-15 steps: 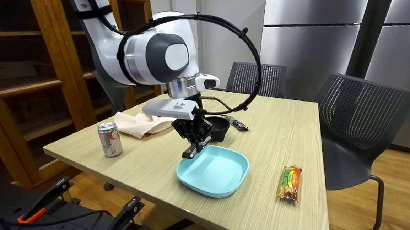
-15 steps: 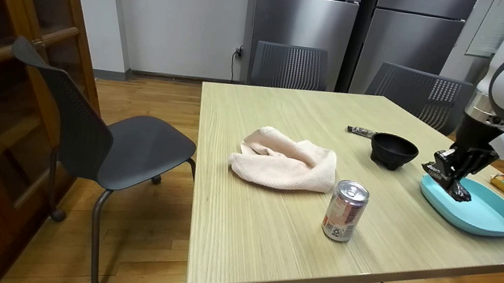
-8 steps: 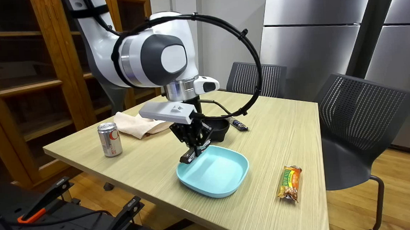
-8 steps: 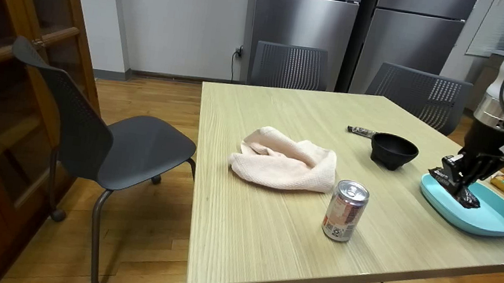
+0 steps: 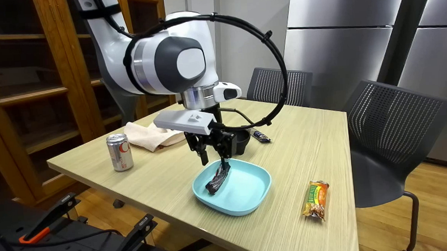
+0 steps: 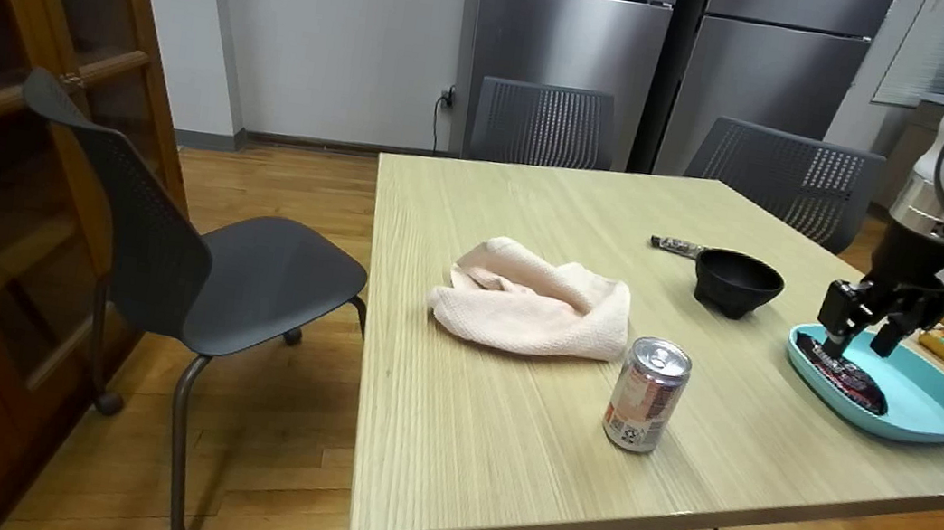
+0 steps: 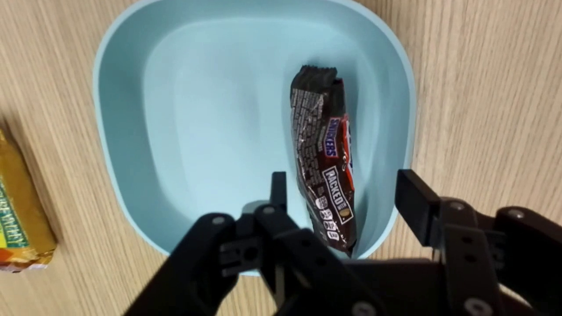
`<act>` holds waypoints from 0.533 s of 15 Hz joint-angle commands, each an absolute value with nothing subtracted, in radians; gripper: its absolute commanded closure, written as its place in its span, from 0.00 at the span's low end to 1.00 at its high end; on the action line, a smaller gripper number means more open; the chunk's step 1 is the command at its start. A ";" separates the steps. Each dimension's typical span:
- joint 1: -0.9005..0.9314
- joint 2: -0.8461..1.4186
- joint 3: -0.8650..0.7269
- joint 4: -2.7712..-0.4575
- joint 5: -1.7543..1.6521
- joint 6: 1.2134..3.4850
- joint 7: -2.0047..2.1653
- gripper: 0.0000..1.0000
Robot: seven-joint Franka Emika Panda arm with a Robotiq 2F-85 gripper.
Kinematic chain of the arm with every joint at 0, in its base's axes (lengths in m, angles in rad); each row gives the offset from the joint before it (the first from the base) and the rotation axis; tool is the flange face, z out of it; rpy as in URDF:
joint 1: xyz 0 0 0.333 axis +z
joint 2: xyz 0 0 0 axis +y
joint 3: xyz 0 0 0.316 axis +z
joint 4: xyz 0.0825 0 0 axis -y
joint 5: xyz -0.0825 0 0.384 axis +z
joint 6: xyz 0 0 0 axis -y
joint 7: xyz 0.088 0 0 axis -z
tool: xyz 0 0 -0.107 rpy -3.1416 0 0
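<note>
Wrist view: a blue dish [image 7: 210, 109] with a Snickers bar [image 7: 320, 153] in it, and a gripper [image 7: 341, 184] with fingers parted.
At the left edge a golden-wrapped bar [image 7: 24, 210], partly cut off, lies on the table [image 7: 483, 109], apart from the dish; then comes the dish, with the Snickers bar resting lengthwise near its right-hand wall, one finger to each side, spread wider than the bar; whether a fingertip touches the wrapper I cannot tell. In an exterior view, again from the left, a silver can [image 5: 119, 152] stands upright, a crumpled pale cloth [image 5: 150, 135] lies near it, a black bowl [image 5: 243, 141] shows partly hidden behind the gripper, and a dark-wrapped bar [image 5: 260, 135] lies just beside that bowl.
</note>
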State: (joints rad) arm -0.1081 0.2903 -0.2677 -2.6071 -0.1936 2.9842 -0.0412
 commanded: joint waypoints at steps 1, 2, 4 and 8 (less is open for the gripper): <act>-0.105 0.257 -0.273 -2.596 -0.214 2.965 -0.076 0.03; -0.113 0.252 -0.270 -2.589 -0.230 2.952 -0.111 0.00; -0.112 0.253 -0.289 -2.572 -0.269 2.943 -0.153 0.00; -0.166 0.263 -0.293 -2.537 -0.305 2.939 -0.265 0.00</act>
State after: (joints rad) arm -0.1204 0.2857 -0.2924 -2.5591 -0.2674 2.9776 -0.1799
